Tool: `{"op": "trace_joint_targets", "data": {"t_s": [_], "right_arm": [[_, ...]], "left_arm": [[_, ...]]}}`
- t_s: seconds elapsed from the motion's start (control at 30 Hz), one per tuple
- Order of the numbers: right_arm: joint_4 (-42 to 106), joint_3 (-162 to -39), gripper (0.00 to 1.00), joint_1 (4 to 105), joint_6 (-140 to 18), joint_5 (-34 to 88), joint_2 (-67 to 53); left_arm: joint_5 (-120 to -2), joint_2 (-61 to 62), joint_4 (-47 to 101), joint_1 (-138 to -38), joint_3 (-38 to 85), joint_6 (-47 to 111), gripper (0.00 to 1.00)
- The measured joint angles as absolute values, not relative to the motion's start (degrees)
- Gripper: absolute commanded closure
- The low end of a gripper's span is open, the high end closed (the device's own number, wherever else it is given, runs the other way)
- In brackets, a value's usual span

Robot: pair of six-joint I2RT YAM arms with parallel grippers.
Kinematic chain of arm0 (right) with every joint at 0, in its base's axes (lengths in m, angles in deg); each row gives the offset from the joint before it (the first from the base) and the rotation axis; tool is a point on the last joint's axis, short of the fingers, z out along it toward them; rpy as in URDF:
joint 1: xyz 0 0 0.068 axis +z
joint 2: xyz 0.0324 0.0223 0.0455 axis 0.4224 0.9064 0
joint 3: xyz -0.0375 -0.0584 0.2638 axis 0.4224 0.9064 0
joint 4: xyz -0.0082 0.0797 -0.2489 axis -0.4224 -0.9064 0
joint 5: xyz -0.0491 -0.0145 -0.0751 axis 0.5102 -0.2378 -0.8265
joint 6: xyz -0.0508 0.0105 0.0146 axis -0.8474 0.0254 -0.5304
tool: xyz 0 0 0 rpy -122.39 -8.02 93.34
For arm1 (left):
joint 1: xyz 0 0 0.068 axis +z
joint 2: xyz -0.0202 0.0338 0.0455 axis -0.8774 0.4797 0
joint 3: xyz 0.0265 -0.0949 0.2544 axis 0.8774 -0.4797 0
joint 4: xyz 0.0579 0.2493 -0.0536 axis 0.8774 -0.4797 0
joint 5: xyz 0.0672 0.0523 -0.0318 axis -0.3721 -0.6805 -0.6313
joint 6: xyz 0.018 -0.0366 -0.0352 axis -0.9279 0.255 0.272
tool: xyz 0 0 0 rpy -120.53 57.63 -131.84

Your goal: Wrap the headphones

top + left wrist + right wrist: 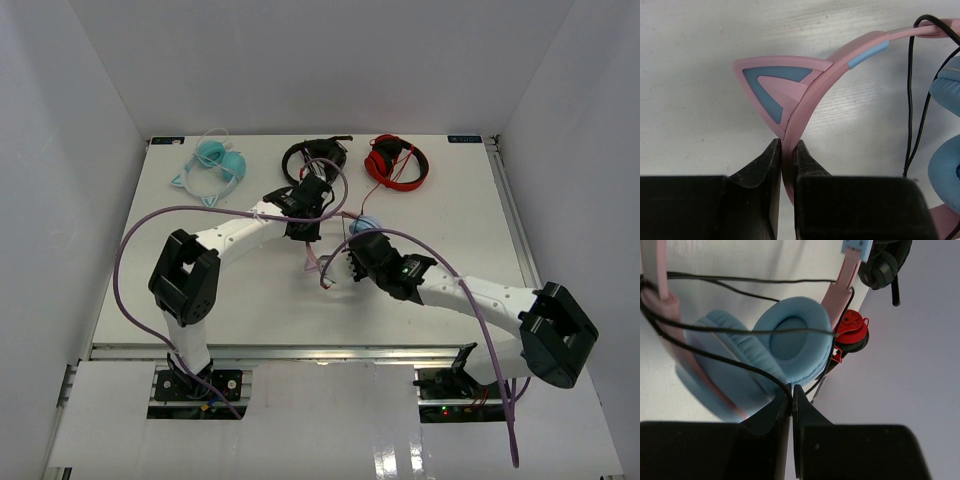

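Observation:
The headphones (pixel 365 224) are held up over mid-table between my two arms, with light blue earcups (pixel 790 337) and a pale pink headband (pixel 840 60) that carries a cat ear (pixel 772 90). My left gripper (pixel 303 226) is shut on the headband just below the cat ear, seen close in the left wrist view (pixel 787 150). My right gripper (pixel 348 264) is shut on the thin dark cable (pixel 730 362) right below an earcup, seen close in the right wrist view (pixel 791 391). Several turns of cable cross the earcups and the headband. More cable (pixel 910 100) hangs beside the headband.
Along the table's far edge lie all-teal cat-ear headphones (pixel 215 160), black headphones (pixel 315 158) and red headphones (pixel 395 160). The red ones (pixel 852 332) and the black ones (pixel 882 265) also show in the right wrist view. White walls enclose the table.

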State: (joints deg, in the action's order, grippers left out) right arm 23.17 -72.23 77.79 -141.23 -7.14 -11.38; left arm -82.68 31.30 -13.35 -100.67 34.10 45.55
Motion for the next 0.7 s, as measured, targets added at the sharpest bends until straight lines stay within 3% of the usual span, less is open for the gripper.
{"op": "trace_joint_targets", "data": {"t_s": [0.5,0.7], "right_arm": [[21.78,-72.78,0.87,82.12,-143.27,-4.92,-7.68],[14.43,-77.43,0.86,82.23,-140.51,3.88,-6.49]], "left_arm": [[-73.11,34.66,-14.25,-100.91,32.92,37.88,1.0],[-69.99,34.57,-14.16,-100.93,30.53,34.98,1.0]]}}
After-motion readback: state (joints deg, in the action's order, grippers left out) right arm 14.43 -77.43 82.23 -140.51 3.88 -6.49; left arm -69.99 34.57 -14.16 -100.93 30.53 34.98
